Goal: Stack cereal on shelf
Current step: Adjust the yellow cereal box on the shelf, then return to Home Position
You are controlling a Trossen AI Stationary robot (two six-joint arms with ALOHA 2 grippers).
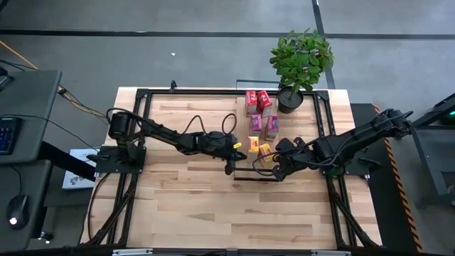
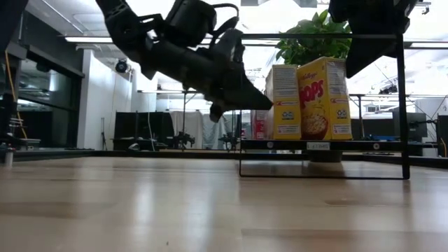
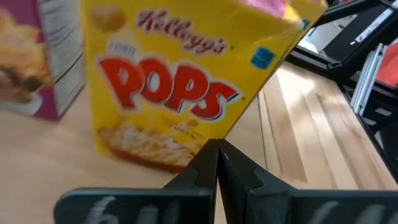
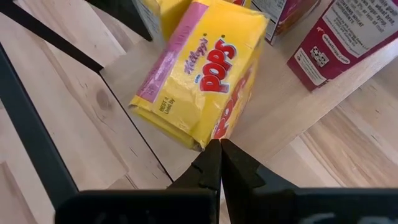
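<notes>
The yellow boxes (image 1: pixel 259 147) look light, stiff and a bit slick; I'd pinch one across its narrow sides, gently, since cardboard dents. They stand on the shelf (image 1: pixel 250 174) at the end away from the plant (image 1: pixel 301 58), red and pink ones nearer it. Left gripper (image 1: pixel 229 169) and right gripper (image 1: pixel 276 173) hover just beside the yellow pair, both pinched closed, empty.

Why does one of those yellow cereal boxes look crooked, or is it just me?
It's not just you. The yellow box nearest the right gripper is turned at an angle on the shelf, but stands upright like the other yellow box and the rest. Both grippers are shut and hold nothing.
</notes>
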